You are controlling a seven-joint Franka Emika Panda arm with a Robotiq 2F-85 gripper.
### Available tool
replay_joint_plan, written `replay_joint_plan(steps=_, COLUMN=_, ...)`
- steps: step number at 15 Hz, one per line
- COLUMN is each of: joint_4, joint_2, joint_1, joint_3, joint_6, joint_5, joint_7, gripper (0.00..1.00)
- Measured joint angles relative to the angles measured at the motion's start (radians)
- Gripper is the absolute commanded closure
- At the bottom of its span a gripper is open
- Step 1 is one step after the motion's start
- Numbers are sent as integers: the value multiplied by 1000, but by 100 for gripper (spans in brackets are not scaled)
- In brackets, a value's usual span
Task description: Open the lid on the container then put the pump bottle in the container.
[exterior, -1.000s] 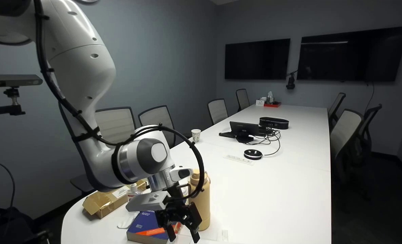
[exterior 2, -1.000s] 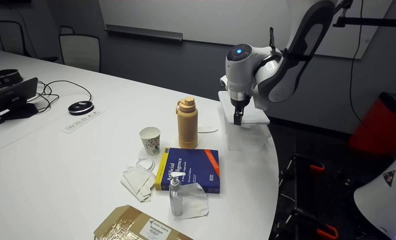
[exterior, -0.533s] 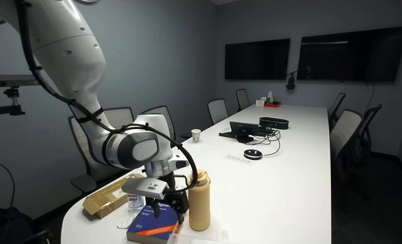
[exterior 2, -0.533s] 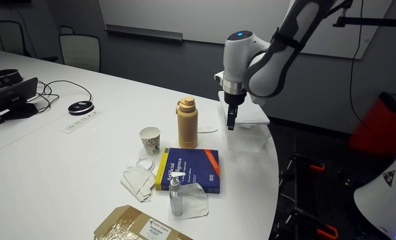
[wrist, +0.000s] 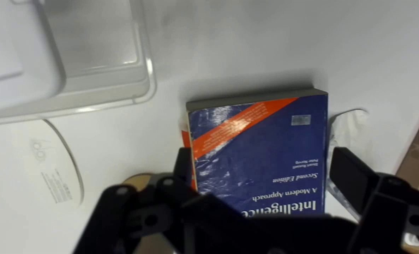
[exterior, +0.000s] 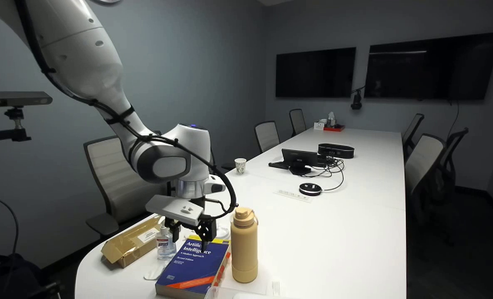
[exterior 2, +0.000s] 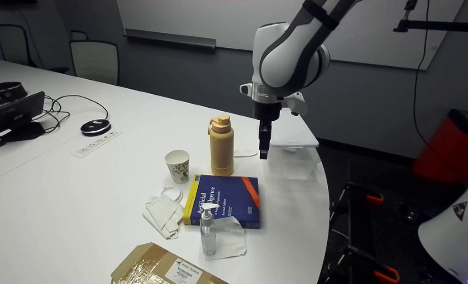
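Box (exterior 2: 291,167): clear plastic, near the edge of the white table (exterior: 333,245); in the wrist view a corner of it shows past the lid (wrist: 17,53). What lies inside I cannot make out.
Lid: white, lying over the box; whether it is fastened I cannot tell.
Gripper (exterior: 190,242): mine, its two fingers (wrist: 352,178) spread wide in the air, with the blue book (wrist: 262,141) showing between them in the wrist view.
Pump bottle (exterior 2: 208,236): clear, with a white top, upright just beside the book and outside the box. A napkin (exterior 2: 232,240) lies at its base; whether it stands on that, or how full it is, I cannot tell.
Tan bottle (exterior 2: 222,152): upright, cap on, just beside the book; its opaque wall hides from me what it holds.
Paper cup (exterior 2: 178,169): upright near the tan bottle, mouth up; I see the pale inner wall, while its bottom is hidden.
Carton (exterior: 132,243): brown, lying on the table in both exterior views, a flap jutting at an end; what it holds I cannot tell.
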Motion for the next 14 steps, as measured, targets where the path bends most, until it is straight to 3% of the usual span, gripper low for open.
replay_joint_plan(steps=3, joint_4=7, joint_2=0, joint_1=28, joint_3=29, joint_6=-49, joint_5=49, joint_7=-51, gripper=0)
replay_joint_plan(steps=14, joint_4=14, joint_2=29, joint_1=233, joint_3=97, joint_6=-85, joint_5=45, joint_7=-52, gripper=0)
